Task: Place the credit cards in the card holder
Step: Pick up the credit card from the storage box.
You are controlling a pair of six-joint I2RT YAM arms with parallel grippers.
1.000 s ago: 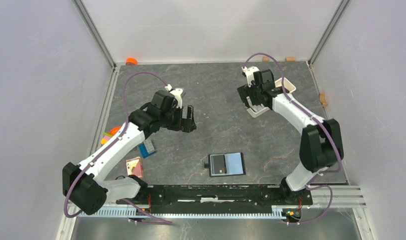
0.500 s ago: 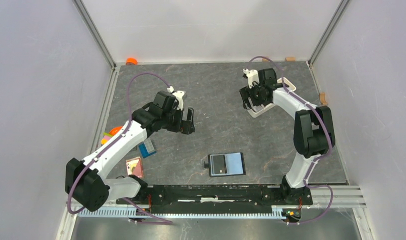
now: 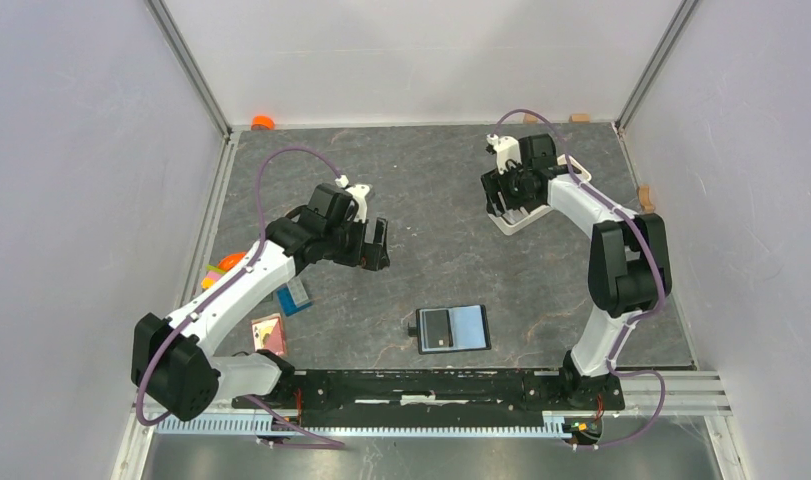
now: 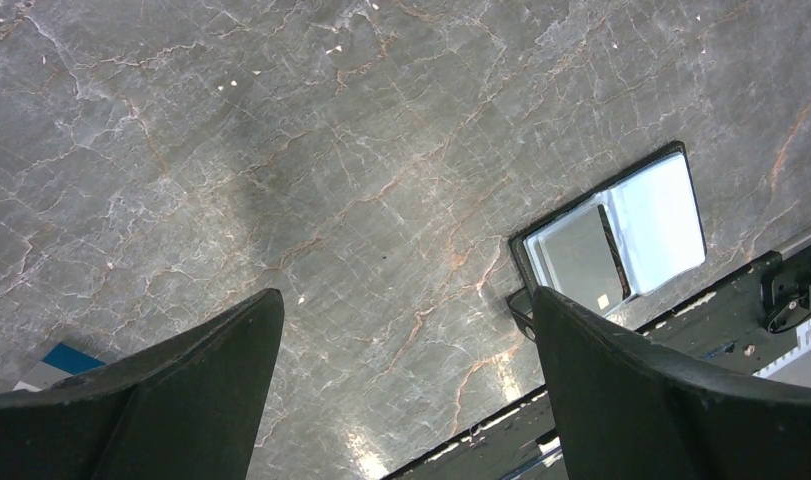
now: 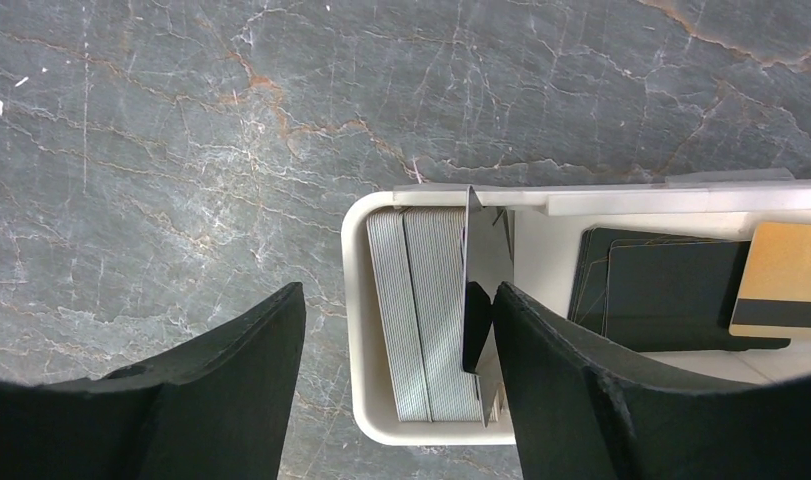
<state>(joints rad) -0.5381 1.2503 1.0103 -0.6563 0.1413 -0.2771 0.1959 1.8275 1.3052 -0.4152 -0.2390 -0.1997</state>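
The card holder [image 3: 453, 328] lies open near the front rail, with a light blue lining on its right half. The left wrist view also shows the card holder [image 4: 611, 240]. My left gripper [image 3: 376, 245] hangs open over bare table to its upper left, nothing between its fingers [image 4: 221, 370]. My right gripper [image 5: 399, 290] is open over the near end of the white tray [image 5: 359, 330]. One finger is outside the tray wall. The other is inside, beside a grey stack of cards on edge [image 5: 426, 310]. Black cards [image 5: 671, 290] and a tan-orange card [image 5: 786, 280] lie further along.
A pink card [image 3: 267, 330], a blue ridged block [image 3: 293, 296] and orange bits [image 3: 226, 262] lie at the left by my left arm. An orange object [image 3: 263, 122] and small wooden blocks [image 3: 646, 197] sit by the walls. The black rail [image 3: 431, 385] runs along the front.
My right gripper has settled over the tray's end and its jaws have narrowed. Its elbow has shifted a little forward. The left gripper has hardly moved.
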